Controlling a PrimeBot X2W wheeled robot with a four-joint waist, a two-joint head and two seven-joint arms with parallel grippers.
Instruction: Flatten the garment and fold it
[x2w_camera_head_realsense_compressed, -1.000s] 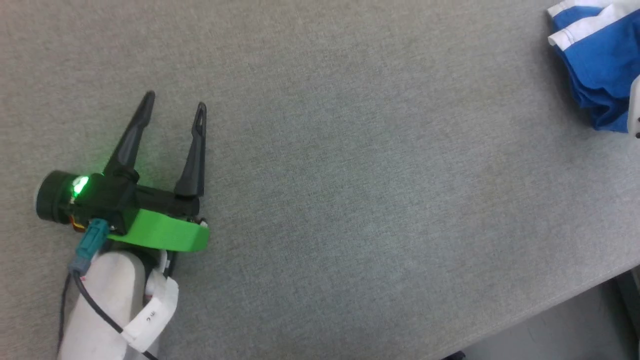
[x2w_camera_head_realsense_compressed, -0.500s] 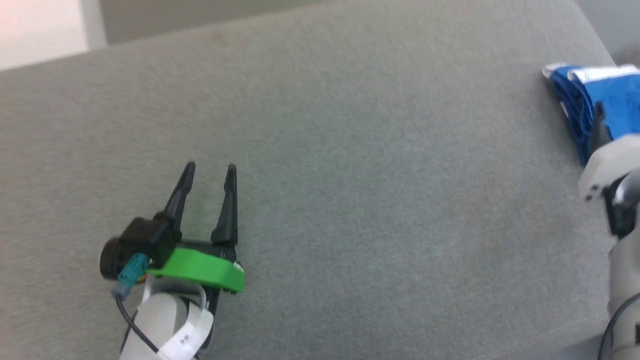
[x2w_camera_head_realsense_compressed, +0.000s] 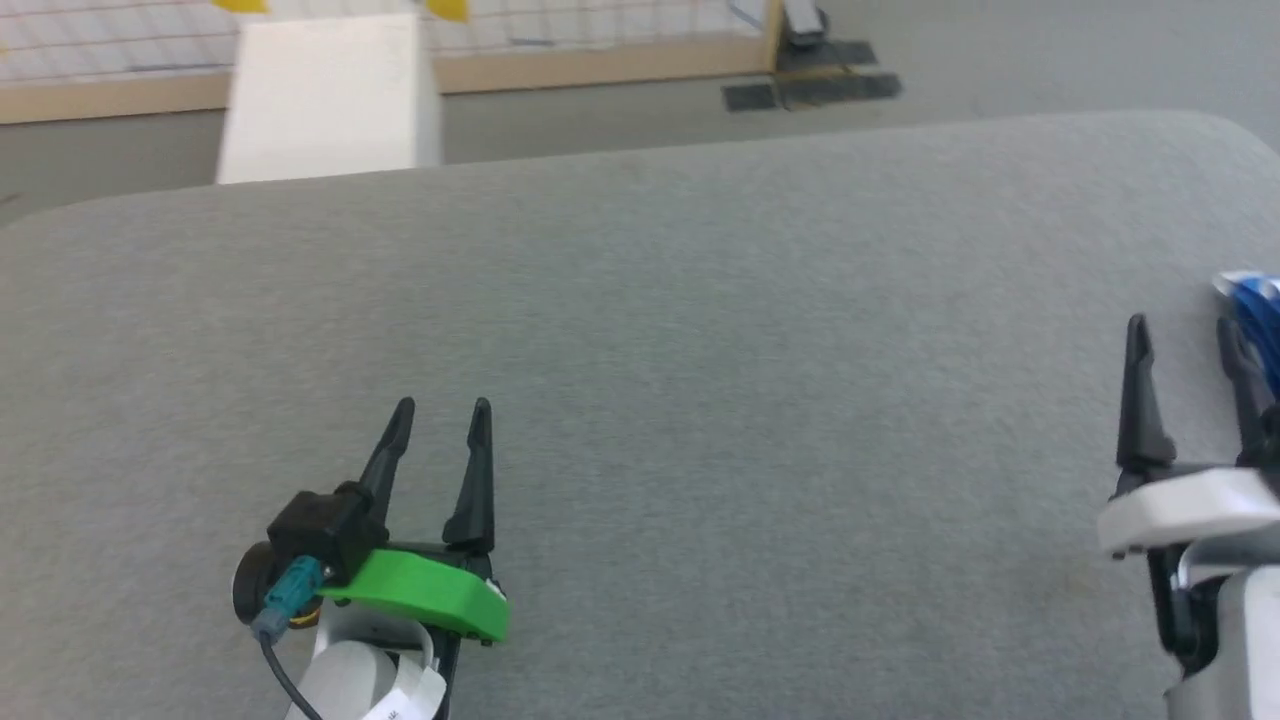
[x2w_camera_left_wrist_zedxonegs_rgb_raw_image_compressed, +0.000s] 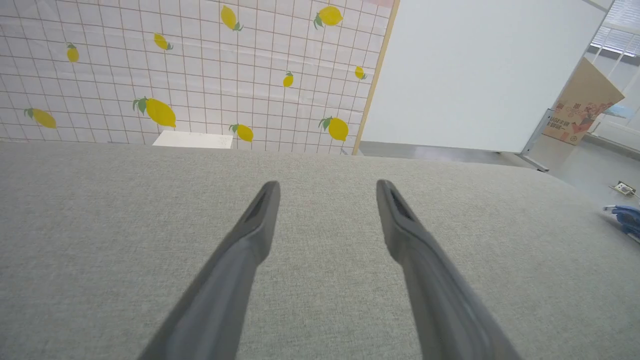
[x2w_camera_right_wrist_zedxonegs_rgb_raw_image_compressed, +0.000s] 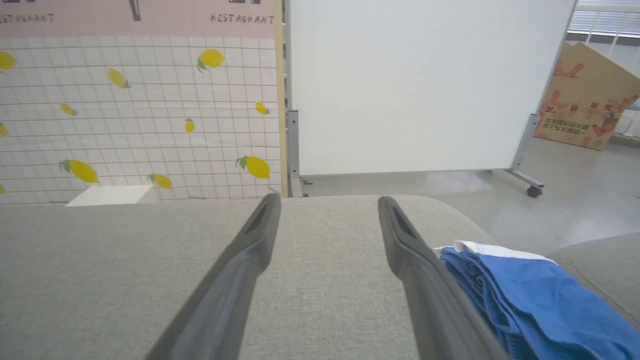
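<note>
The garment (x2w_camera_right_wrist_zedxonegs_rgb_raw_image_compressed: 525, 300) is bright blue with a white edge and lies folded on the grey table's right side, just right of my right gripper's fingers. A sliver of the garment (x2w_camera_head_realsense_compressed: 1262, 310) shows at the head view's right edge, and a small blue piece of the garment (x2w_camera_left_wrist_zedxonegs_rgb_raw_image_compressed: 627, 220) shows at the far right in the left wrist view. My right gripper (x2w_camera_head_realsense_compressed: 1185, 330) stands open and empty beside it. My left gripper (x2w_camera_head_realsense_compressed: 440, 410) is open and empty over the table's near left part. In the wrist views the left gripper (x2w_camera_left_wrist_zedxonegs_rgb_raw_image_compressed: 327, 187) and the right gripper (x2w_camera_right_wrist_zedxonegs_rgb_raw_image_compressed: 330, 200) show parted fingers over bare cloth.
The grey cloth-covered table (x2w_camera_head_realsense_compressed: 700, 350) has a rounded far right corner. Beyond it stand a white box (x2w_camera_head_realsense_compressed: 330, 95), a lemon-patterned wall (x2w_camera_left_wrist_zedxonegs_rgb_raw_image_compressed: 175, 75), a white panel on wheels (x2w_camera_right_wrist_zedxonegs_rgb_raw_image_compressed: 425, 85) and a cardboard box (x2w_camera_right_wrist_zedxonegs_rgb_raw_image_compressed: 585, 100).
The head camera has tilted up, so the table's far edge and the floor beyond now show. My right gripper has come into view, open next to the garment. The left gripper stays open.
</note>
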